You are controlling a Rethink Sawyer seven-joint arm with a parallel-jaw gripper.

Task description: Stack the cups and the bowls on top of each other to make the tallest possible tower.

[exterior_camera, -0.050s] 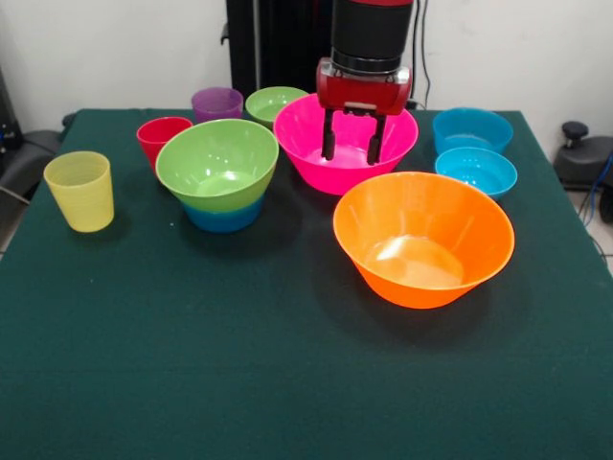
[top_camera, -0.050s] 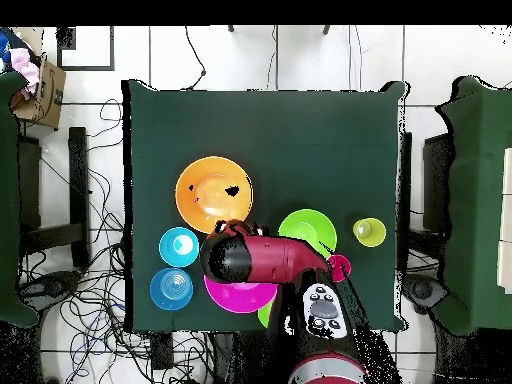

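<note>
While the end effector (exterior_camera, -0.050s: 350,150) hangs with its fingers spread and empty above the front edge of the pink bowl (exterior_camera, -0.050s: 316,158), the orange bowl (exterior_camera, -0.050s: 422,240) sits apart, nearer the front of the worktop (exterior_camera, -0.050s: 287,383). A medium green bowl (exterior_camera, -0.050s: 216,165) is nested in a blue bowl (exterior_camera, -0.050s: 222,218). Yellow cup (exterior_camera, -0.050s: 79,191), red cup (exterior_camera, -0.050s: 160,136) and purple cup (exterior_camera, -0.050s: 216,102) stand singly, with two blue bowls (exterior_camera, -0.050s: 471,128) opposite them.
</note>
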